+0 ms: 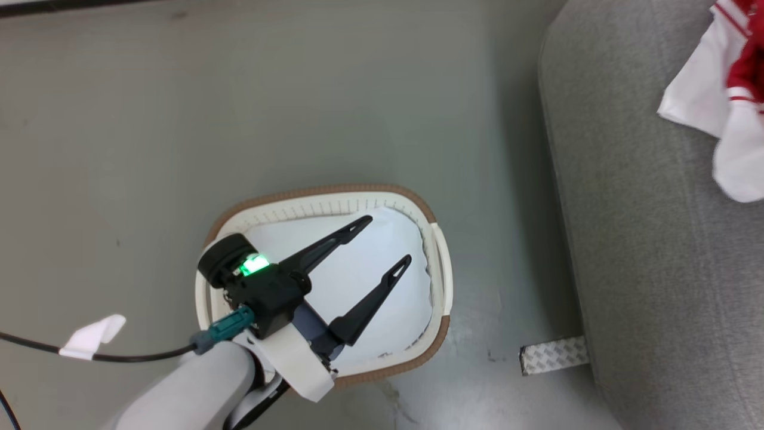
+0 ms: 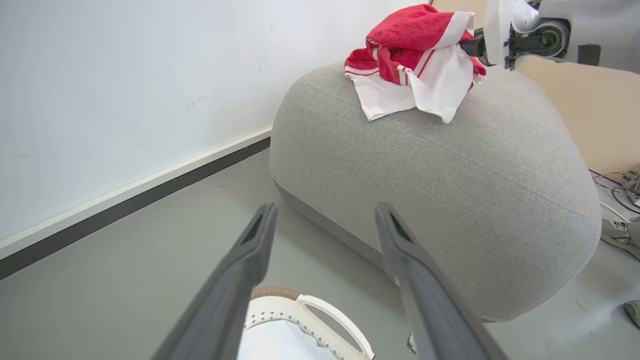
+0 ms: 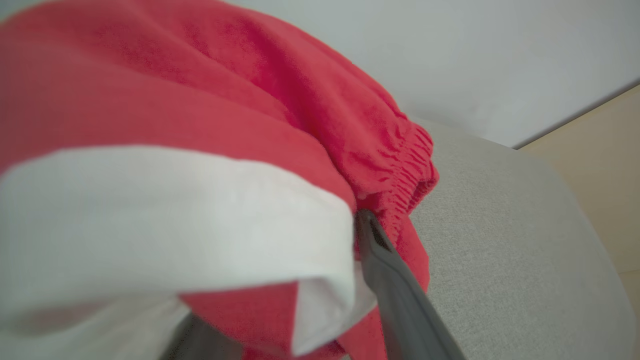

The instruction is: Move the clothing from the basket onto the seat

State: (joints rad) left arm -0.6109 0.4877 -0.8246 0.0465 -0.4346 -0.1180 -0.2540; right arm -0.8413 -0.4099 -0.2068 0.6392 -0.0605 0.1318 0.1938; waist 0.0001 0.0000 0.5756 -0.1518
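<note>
clothing (image 2: 410, 45): soft cloth | seat (image 2: 450, 190): matt woven fabric | basket (image 1: 310, 208): smooth plastic

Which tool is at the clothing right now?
The right tool: its fingers reach into the red and white clothing on the seat. The left tool hangs open over the basket.

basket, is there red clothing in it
No, the basket holds a white pad, and the clothing lies on the seat.
</note>
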